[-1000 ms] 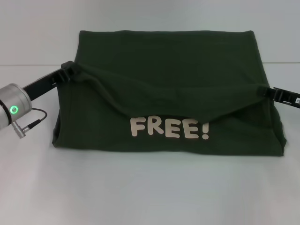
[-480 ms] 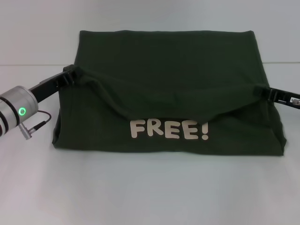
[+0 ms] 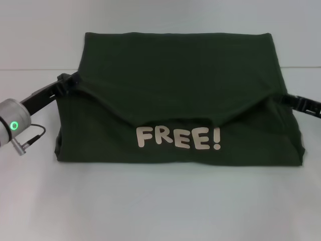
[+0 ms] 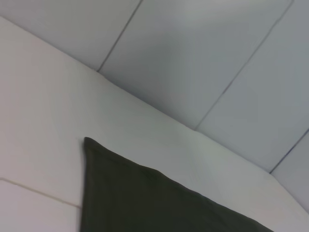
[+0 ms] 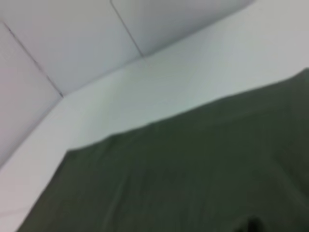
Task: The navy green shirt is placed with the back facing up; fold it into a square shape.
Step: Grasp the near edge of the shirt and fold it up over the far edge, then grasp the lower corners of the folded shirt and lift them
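Observation:
The navy green shirt lies across the middle of the white table in the head view, with cream "FREE!" lettering near its front edge. An upper layer of cloth hangs between my two grippers, its edge sagging in a shallow V just above the lettering. At the shirt's left side, my left gripper is opening to release that layer's corner. On the right side, my right gripper is opening to release the opposite corner. Both wrist views show only dark cloth, table and wall.
The white table extends in front of the shirt and on both sides. A pale wall rises behind the shirt's far edge. My left arm's silver wrist with a green light sits at the left border.
Both grippers have moved slightly outward and toward me, pulling the held layer tauter. The sagging edge is flatter and the left arm sits lower and further left.

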`<act>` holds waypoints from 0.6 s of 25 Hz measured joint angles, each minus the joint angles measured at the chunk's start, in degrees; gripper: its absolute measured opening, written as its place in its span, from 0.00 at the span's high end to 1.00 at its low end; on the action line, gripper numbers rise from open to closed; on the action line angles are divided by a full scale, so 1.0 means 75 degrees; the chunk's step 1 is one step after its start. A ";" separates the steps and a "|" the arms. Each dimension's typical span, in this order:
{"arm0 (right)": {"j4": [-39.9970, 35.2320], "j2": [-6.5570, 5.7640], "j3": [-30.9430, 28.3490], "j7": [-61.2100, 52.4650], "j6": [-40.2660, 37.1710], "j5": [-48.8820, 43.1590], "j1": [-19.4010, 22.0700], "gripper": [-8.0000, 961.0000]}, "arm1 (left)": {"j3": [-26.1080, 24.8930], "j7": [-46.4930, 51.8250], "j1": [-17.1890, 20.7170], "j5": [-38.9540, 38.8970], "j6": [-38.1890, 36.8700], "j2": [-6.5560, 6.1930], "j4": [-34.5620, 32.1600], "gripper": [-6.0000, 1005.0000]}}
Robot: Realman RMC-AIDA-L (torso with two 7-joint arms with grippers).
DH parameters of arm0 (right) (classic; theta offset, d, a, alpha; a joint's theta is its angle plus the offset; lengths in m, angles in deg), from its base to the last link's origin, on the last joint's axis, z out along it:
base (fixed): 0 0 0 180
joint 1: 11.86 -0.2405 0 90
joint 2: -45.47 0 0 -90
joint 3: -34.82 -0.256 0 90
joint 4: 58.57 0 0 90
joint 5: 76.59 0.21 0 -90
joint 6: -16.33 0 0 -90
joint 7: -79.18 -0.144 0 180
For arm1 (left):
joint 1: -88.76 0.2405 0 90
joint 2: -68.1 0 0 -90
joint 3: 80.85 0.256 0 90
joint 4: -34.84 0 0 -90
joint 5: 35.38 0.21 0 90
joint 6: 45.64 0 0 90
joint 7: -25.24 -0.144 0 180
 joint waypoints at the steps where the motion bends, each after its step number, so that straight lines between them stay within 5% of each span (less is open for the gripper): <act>1: 0.0001 0.0000 0.0015 0.0095 -0.0012 0.0201 0.0070 0.73 | 0.0004 -0.0003 0.0011 -0.0005 -0.0013 -0.0006 0.0002 0.71; 6: 0.0005 -0.0001 0.0027 0.0307 -0.0063 0.0521 0.0211 0.48 | -0.0015 -0.0309 0.0147 -0.0289 -0.0122 0.0035 -0.0025 0.49; 15: -0.0100 -0.0043 -0.0035 0.0344 -0.0470 0.0762 0.0406 0.13 | -0.0007 -0.0175 0.0579 -0.0877 -0.1116 -0.0006 -0.0186 0.29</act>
